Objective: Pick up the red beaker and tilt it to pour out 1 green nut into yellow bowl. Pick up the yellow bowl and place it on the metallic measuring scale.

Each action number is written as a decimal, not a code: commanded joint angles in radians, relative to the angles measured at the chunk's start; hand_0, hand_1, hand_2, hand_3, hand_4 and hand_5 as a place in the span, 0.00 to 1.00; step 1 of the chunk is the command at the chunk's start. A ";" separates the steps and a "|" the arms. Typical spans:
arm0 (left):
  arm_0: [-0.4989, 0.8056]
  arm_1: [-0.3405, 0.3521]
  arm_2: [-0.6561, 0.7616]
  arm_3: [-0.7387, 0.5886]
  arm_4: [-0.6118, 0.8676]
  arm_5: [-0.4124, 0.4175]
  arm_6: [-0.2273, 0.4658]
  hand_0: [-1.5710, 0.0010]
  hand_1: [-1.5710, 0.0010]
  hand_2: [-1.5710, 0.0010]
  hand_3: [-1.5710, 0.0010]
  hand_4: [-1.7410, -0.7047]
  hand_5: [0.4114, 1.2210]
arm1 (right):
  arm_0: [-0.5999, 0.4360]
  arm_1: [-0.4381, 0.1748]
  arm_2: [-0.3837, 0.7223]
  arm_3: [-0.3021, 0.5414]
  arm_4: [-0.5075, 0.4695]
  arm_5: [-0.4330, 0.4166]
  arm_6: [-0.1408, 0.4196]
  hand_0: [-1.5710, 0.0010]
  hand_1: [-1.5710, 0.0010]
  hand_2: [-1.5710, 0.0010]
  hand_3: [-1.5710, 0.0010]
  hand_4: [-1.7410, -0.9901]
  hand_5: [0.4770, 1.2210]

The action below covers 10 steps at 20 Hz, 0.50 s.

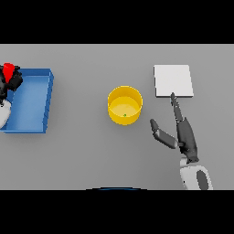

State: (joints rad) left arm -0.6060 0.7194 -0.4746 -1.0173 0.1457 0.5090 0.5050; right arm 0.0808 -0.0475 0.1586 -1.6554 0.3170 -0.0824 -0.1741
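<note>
1. The yellow bowl (124, 105) stands upright on the grey worktop (82, 155), about midway across it, with nothing touching it.
2. Down in the bowl lies one small green nut (124, 114), a little toward the near side of the floor.
3. To the right of the bowl, and apart from it, the metallic measuring scale (173, 80) lies flat, a pale square plate with nothing on it.
4. The right hand (182, 132) lies low over the worktop in front of the scale, spread wide: the fingers point straight away from the robot, their tips reaching the near edge of the scale, and the thumb sticks out toward the bowl without touching it.
5. At the far left sits a blue tray (45, 98), shallow and open.
6. The left hand (10, 78) is over the tray's far left corner, its dark fingers wrapped round the red beaker (8, 69), of which only the red top shows above them.
</note>
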 commanded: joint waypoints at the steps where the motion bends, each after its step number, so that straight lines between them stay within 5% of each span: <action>1: 0.007 0.007 -0.016 -0.011 -0.006 0.003 0.008 0.00 0.00 0.00 0.01 0.09 0.65 | -0.007 0.001 0.001 0.006 0.002 0.001 0.011 1.00 1.00 1.00 1.00 0.96 0.21; 4: 0.051 0.042 -0.047 -0.085 -0.015 -0.001 0.040 0.00 0.02 0.04 0.06 0.45 0.49 | -0.009 0.002 -0.001 -0.005 -0.007 0.005 0.014 1.00 1.00 1.00 1.00 0.97 0.21; 6: 0.071 0.070 -0.043 -0.119 -0.001 -0.032 0.027 0.11 0.23 0.23 0.28 0.65 0.42 | -0.010 0.006 -0.004 0.005 -0.008 -0.001 0.011 1.00 1.00 1.00 1.00 0.98 0.21; 10: 0.068 0.073 -0.073 -0.125 -0.008 -0.081 0.049 0.61 0.68 0.67 0.69 0.82 0.31 | -0.001 0.007 -0.006 0.010 -0.016 0.002 -0.004 1.00 1.00 1.00 1.00 0.98 0.21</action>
State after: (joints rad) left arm -0.5382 0.7927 -0.5481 -1.1429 0.1379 0.4282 0.5538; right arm 0.0793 -0.0410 0.1529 -1.6459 0.3009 -0.0801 -0.1772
